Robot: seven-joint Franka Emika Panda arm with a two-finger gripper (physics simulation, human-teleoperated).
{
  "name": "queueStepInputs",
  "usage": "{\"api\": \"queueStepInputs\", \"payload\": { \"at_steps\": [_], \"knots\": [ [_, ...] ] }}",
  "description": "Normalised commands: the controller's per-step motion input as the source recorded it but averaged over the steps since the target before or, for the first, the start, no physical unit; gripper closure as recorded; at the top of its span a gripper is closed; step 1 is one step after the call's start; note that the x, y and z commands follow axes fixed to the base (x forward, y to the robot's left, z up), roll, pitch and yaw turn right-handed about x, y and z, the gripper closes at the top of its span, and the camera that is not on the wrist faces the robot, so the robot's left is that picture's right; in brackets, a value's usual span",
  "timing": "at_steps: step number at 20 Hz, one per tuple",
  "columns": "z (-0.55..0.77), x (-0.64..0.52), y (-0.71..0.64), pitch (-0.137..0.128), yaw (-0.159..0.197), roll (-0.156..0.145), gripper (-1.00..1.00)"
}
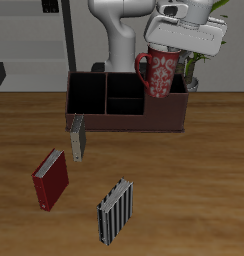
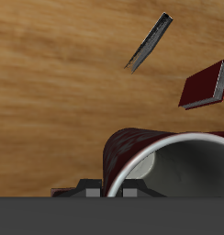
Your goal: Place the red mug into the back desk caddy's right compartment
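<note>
Wooden table (image 1: 194,190), back desk caddy (image 1: 124,118), red book (image 1: 51,181), striped book (image 1: 115,211), grey book (image 1: 78,139) beside caddy

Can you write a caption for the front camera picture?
Gripper holds the red mug above the caddy.

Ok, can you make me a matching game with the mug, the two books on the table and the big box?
Things:
1. red mug
2. red book
3. striped book
4. back desk caddy

Where or how:
A. nearest the table's front edge
B. long and dark, with compartments
C. held up in the gripper, over the caddy's end
D. lying between the caddy and the front edge, beside a grey book

Pairs: 1-C, 2-D, 3-A, 4-B
</note>
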Motion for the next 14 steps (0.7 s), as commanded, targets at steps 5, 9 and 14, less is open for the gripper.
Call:
{"api": "queueStepInputs", "payload": {
  "at_steps": [5,9,14],
  "knots": [
    [0.51,-0.65,-0.05,-0.063,0.052,0.005,1.00],
    [0.20,-0.47,-0.03,-0.011,-0.003,-0.021,1.00],
    [0.06,-0.54,0.05,0.016,-0.013,-0.012,1.00]
  ]
}}
